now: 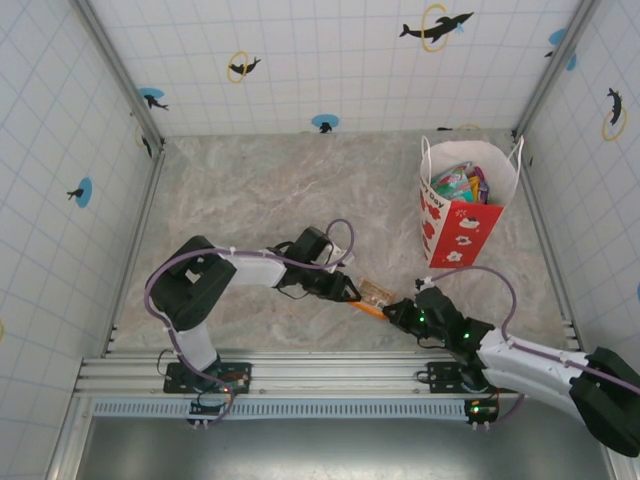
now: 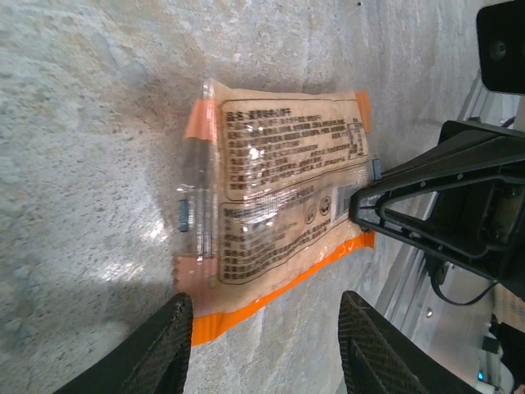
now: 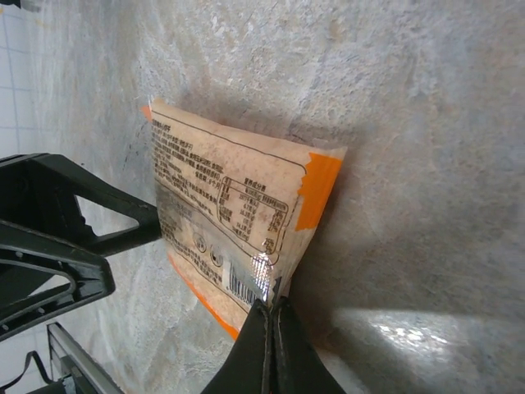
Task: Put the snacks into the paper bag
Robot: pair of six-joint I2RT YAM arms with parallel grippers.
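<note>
The orange-edged snack packet [image 1: 372, 296] lies on the tabletop [image 1: 260, 190] near the front, between the two tools. The right tool [image 3: 271, 310] is closed tight on one edge of it, in a thin pinch. The left tool [image 2: 264, 316] stands partly open just beside the packet and holds nothing. The paper bag [image 1: 462, 228] stands upright well apart, behind and to the right. I judge the right arm is nearer to it.

Dense fine print on orange-edged packet [image 2: 279, 189], too small to read
</note>
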